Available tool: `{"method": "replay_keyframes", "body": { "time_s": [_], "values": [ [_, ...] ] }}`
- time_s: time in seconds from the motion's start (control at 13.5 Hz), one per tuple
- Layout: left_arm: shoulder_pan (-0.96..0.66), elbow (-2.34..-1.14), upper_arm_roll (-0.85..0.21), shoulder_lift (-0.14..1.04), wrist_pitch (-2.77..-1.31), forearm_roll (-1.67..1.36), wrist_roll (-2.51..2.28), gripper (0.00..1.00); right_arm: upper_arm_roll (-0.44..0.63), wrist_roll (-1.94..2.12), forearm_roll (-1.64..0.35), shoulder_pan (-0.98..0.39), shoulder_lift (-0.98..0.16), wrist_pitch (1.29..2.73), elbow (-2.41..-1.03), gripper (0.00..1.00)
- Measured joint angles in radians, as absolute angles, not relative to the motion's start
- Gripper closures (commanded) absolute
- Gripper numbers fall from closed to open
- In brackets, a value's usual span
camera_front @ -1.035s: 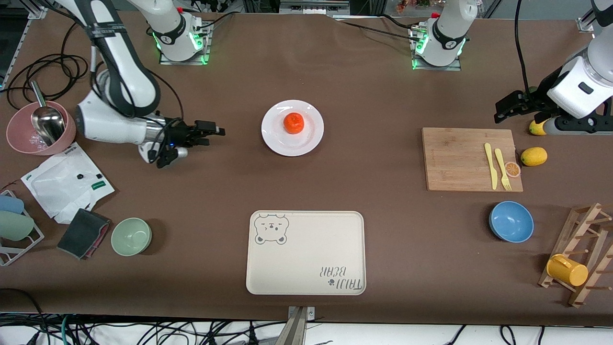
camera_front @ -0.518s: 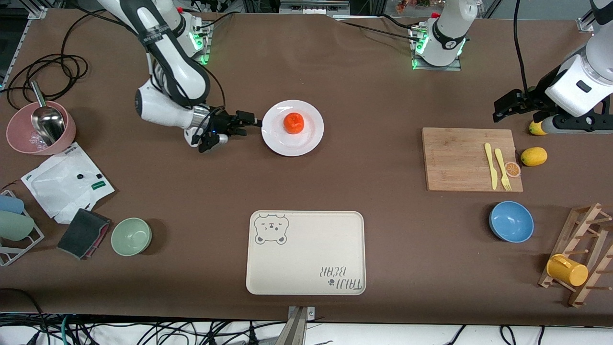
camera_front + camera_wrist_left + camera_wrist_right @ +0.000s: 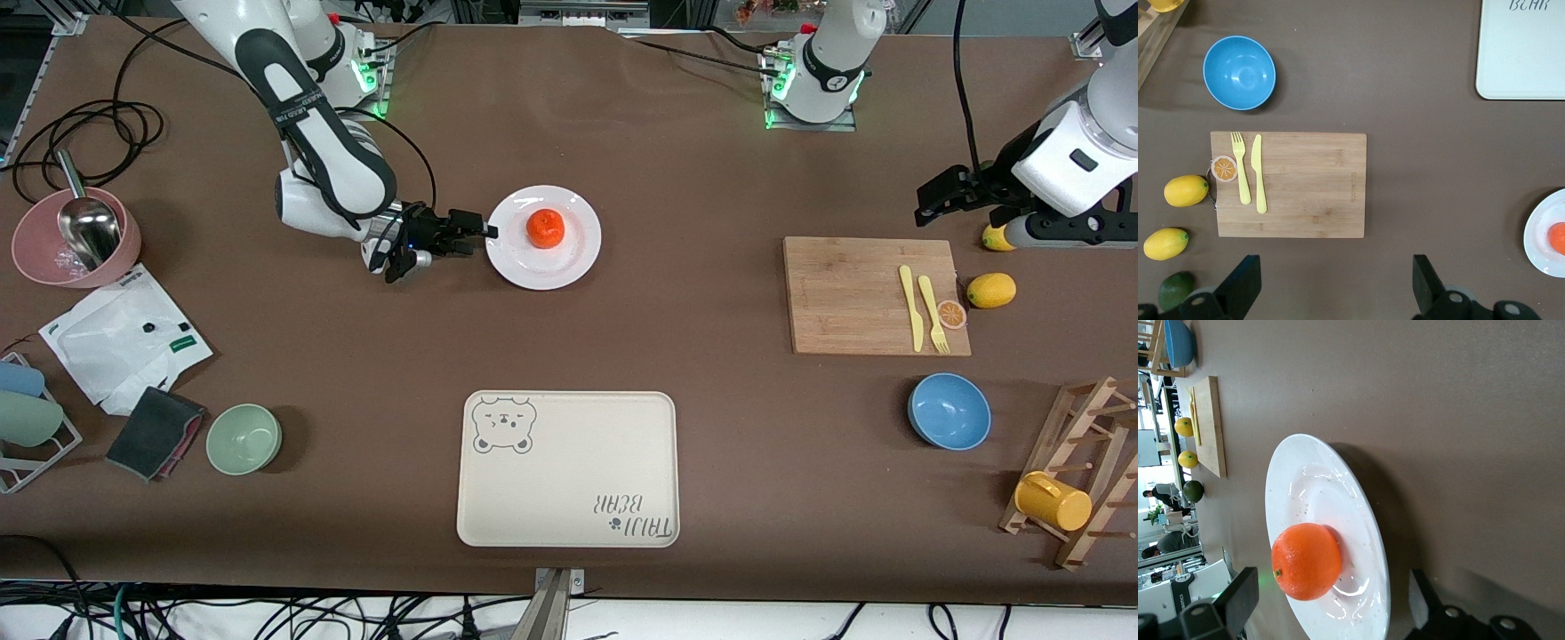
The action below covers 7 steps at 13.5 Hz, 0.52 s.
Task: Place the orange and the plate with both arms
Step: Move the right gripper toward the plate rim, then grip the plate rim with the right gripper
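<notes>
1. Front view, count: one plate [image 3: 543,237], one orange [image 3: 545,228], one cream tray [image 3: 568,468], one cutting board [image 3: 874,295], one blue bowl [image 3: 949,411], one green bowl [image 3: 244,438], one pink bowl [image 3: 75,236], two lemons visible, one yellow mug [image 3: 1053,500]. The orange is sitting on the plate at mid-surface, farther from the camera than the tray. The right gripper [image 3: 471,233] is lying low beside the plate's rim on the side toward the right arm's end, jaws spread wide and gripping nothing. The left gripper [image 3: 933,197] is waiting above the surface toward the left arm's end, near the cutting board, jaws apart and empty.

2. Left wrist view, count: one cutting board [image 3: 1291,184] carrying one yellow fork [image 3: 1241,167], one yellow knife [image 3: 1259,173] and one orange slice [image 3: 1224,168]; two lemons, the first [image 3: 1186,190] just beside the board, the second [image 3: 1165,243] near it; one lime [image 3: 1175,289]; one blue bowl [image 3: 1239,72]. The plate [image 3: 1543,235] is showing partly at the picture's edge.

3. Right wrist view, count: one plate [image 3: 1329,531], one orange [image 3: 1307,561]. The plate is showing as glossy white, shallow, wide-rimmed. The orange is showing as round, bright, finely dimpled, resting in the plate's well. Both fingers [image 3: 1238,601] are standing wide apart.
</notes>
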State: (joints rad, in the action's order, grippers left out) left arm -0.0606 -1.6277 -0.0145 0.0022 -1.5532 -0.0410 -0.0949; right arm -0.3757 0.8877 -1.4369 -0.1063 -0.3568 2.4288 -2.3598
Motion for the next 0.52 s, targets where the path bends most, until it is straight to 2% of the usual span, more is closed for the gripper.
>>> {"method": "replay_keyframes", "body": {
  "time_s": [0.22,0.37,0.52],
  "values": [
    [-0.061,-1.628,-0.015,0.002,-1.553,-0.041,-0.095,0.00,-0.388,0.899,-1.469,-0.107,-0.367,2.449,-2.360,0.03],
    [-0.061,-1.628,-0.014,0.002,-1.553,-0.041,-0.095,0.00,-0.407,0.912,-1.498,-0.108,-0.376,2.472,-2.360,0.11],
    [-0.061,-1.628,-0.014,0.002,-1.553,-0.041,-0.095,0.00,-0.413,0.936,-1.521,-0.108,-0.388,2.478,-2.360,0.13]
  ]
}}
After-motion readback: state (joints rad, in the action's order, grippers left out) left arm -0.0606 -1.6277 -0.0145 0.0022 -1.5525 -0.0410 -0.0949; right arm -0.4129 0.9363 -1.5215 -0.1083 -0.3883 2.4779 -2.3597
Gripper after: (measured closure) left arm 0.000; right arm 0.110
